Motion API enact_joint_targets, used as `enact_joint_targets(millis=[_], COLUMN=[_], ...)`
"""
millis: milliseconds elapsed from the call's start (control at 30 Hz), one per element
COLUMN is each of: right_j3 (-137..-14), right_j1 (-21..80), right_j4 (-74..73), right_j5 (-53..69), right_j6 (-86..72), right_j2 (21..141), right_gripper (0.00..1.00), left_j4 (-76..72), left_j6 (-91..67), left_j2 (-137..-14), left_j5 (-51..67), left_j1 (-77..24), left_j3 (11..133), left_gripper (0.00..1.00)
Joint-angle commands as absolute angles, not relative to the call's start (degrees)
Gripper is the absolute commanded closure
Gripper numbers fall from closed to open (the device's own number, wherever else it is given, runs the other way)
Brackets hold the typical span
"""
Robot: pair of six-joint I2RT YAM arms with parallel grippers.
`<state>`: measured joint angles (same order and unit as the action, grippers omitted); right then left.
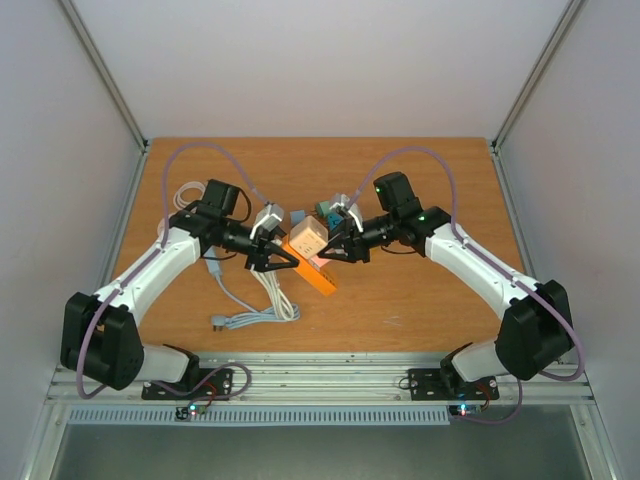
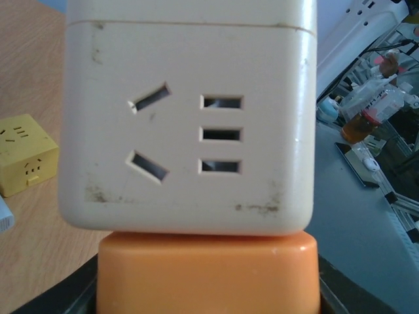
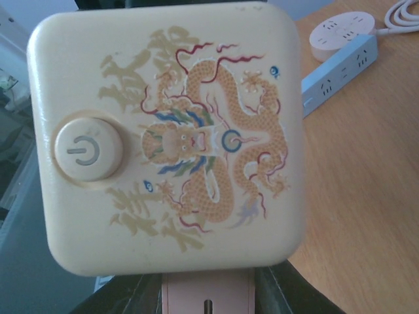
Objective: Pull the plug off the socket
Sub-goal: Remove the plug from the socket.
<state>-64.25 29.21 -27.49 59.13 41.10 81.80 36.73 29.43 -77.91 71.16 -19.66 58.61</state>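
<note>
Left jaws: clenched on the orange power strip (image 1: 322, 275), judged from the left wrist view, where the orange body fills the gap between them wall to wall.
Right jaws: a pale piece under the cube is flanked on both sides. Grasping or only bracketing cannot be told.
Plug: cream cube adapter (image 1: 308, 237), dragon print and power button facing the right jaws. It is seated on the strip end, just above and between both jaw pairs.
Step (judged): strip to be held up in the air, cube to be pulled straight off.
Risk 1: pull taken off-axis, so pins bind or bend and the cube tilts instead of releasing.
Risk 2: if the right jaws are set on the strip rather than the cube, one part is held twice and nothing separates.
Risk 3: smooth, rounded cube faces, so grip may be lost under load.
Risk 4: weak left hold, so the strip is pulled along with the cube.
Clutter: yellow cube socket (image 2: 23, 154) left of the left jaws. Blue power strip (image 3: 340, 69) and round white socket (image 3: 342, 29) beyond the right jaws. White cables (image 1: 265, 300) just beside the left jaws could be snagged on retreat.
</note>
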Motion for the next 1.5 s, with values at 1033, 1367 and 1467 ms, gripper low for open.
enact_joint_targets(millis=[1033,1367,1467], right_j3=[-66.09,-64.13,-63.11], right_j1=[25.86,24.35,24.35], right_j4=[-28.87,-26.56,-25.16], right_j5=[63.23,61.52,59.42], right_j6=[39.36,40.25,40.35], right_j2=[84.11,82.93,81.4], right_gripper=[0.99,0.99,0.99], left_j4=[42.79,29.47,28.48], left_j6=[39.6,26.31,22.65], left_j2=[-77.71,-77.7,-78.95], left_j5=[71.99,70.52,67.62], left_j1=[-21.28,-17.72,-17.67], left_j3=[63.34,61.08,61.34], left_gripper=[1.0,1.0,1.0])
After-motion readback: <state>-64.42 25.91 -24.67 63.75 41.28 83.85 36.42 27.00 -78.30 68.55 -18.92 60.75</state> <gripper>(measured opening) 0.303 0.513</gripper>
